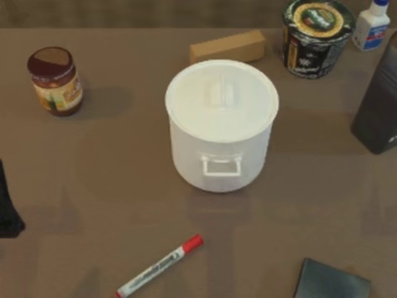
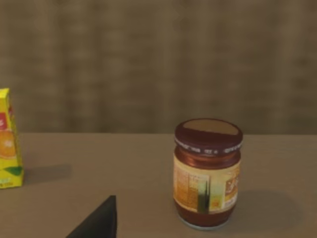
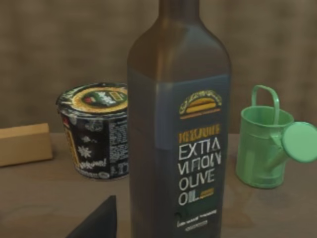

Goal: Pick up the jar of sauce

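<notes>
The jar of sauce (image 1: 54, 81) stands upright at the table's far left: dark red contents, a brown-red lid and a yellow-orange label. Nothing touches it. My left gripper (image 1: 7, 205) shows as a dark shape at the left edge, well short of the jar. In the left wrist view the jar (image 2: 208, 173) stands straight ahead, with only a dark corner of the left gripper (image 2: 99, 223) showing. My right gripper (image 1: 332, 282) sits at the front right, far from the jar.
A big white pot (image 1: 221, 124) with a lid fills the middle. Behind it lie a tan block (image 1: 227, 46), a black-and-yellow tub (image 1: 317, 37) and a white bottle (image 1: 372, 25). An olive oil bottle (image 3: 181, 129) stands at the right, near a green watering can (image 3: 262, 148). A marker (image 1: 160, 266) lies in front. A juice carton (image 2: 9, 141) stands left of the jar.
</notes>
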You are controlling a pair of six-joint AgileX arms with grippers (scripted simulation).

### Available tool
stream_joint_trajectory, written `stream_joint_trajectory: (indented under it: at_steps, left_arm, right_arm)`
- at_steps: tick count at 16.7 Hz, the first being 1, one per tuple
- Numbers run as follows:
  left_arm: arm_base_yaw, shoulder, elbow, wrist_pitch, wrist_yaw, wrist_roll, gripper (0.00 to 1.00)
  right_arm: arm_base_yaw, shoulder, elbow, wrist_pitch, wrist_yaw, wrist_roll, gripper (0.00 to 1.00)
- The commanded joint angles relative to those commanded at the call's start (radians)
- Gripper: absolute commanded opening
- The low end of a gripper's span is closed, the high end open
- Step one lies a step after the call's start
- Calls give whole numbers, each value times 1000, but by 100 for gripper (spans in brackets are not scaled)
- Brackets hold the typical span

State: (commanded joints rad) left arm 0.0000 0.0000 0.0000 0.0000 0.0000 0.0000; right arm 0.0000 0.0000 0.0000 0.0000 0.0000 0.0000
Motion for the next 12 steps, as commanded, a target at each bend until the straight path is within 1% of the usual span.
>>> stream_joint_trajectory:
  at_steps: [5,9,12]
  left_arm:
    - [-1,54,28,-37,3,8,100]
    - [-9,259,153,-167,16,35,100]
    - [-18,477,312,-298,31,66,100]
  right_arm:
    - [0,0,0,0,0,0,100]
    - [0,0,0,0,0,0,100]
    - [0,0,0,0,0,0,100]
